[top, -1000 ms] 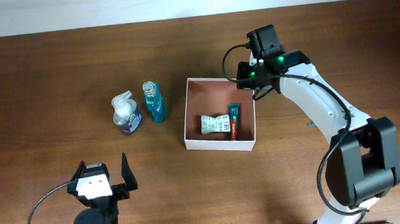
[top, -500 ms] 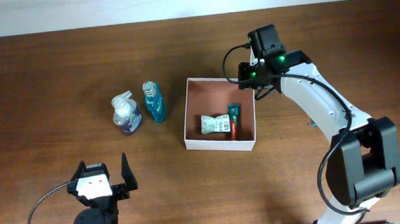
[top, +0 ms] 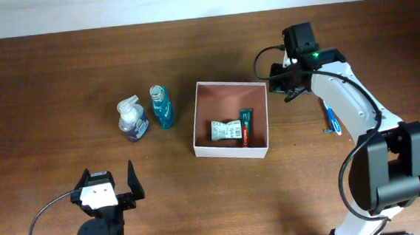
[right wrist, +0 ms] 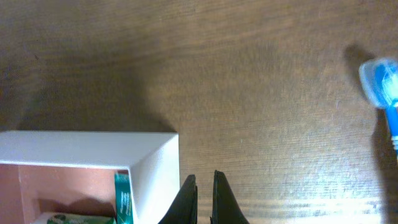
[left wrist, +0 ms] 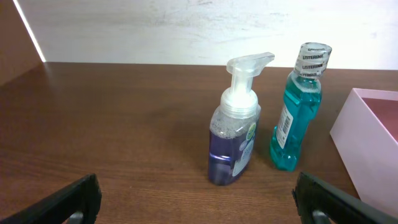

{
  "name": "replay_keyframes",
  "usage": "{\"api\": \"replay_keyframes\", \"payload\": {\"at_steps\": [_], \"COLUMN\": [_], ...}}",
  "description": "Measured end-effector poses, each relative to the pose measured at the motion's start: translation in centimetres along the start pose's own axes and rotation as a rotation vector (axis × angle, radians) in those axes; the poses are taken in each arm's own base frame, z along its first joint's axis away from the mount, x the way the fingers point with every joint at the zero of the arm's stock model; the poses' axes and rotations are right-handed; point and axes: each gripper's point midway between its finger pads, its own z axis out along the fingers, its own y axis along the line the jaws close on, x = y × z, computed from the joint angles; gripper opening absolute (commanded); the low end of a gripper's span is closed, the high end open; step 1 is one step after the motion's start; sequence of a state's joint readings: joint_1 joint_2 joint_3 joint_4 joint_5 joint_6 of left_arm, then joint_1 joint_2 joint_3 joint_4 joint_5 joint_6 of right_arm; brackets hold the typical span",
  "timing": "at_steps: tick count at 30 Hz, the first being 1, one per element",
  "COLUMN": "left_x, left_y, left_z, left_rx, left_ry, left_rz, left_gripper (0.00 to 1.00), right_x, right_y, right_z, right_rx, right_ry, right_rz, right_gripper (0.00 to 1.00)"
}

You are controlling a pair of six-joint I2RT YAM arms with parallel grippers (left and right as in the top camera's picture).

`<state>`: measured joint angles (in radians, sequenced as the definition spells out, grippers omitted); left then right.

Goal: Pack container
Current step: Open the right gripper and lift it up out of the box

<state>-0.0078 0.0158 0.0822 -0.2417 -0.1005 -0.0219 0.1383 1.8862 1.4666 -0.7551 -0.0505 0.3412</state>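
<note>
The container is a shallow white-walled box with a pinkish-brown floor, at mid-table. A green toothpaste tube and a pale packet lie inside it. My right gripper is shut and holds nothing. It hovers just outside the container's right wall, near the back right corner. In the right wrist view its fingertips point at bare wood. My left gripper stands wide open and empty near the front left edge. Its fingers frame the table in front of the bottles.
A clear pump soap bottle and a teal mouthwash bottle stand upright, left of the container. A blue-and-white object lies on the wood to the right of the container, beside my right arm.
My right gripper, still shut, has moved right from over the container's back right corner to outside its right wall. This has uncovered the blue-and-white object. The left arm has not moved.
</note>
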Motion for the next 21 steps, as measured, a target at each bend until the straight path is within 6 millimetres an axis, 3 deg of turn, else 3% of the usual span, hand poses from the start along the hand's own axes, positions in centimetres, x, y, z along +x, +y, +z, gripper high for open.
{"api": "replay_keyframes", "payload": {"at_steps": [9,21], "left_x": [0.0,0.0], "left_y": [0.0,0.0], "left_z": [0.0,0.0], "left_rx": [0.0,0.0], "left_ry": [0.0,0.0], "left_rz": [0.0,0.0], "left_gripper": [0.99,0.99], "right_x": [1.1,-0.2], "right_y": [0.3,2.7], "right_z": [2.4,2.4], "right_rx": [-0.022,-0.154], "right_ry": [0.063,0.02], "right_rz": [0.055,-0.01], "right_gripper": [0.04,0.04]}}
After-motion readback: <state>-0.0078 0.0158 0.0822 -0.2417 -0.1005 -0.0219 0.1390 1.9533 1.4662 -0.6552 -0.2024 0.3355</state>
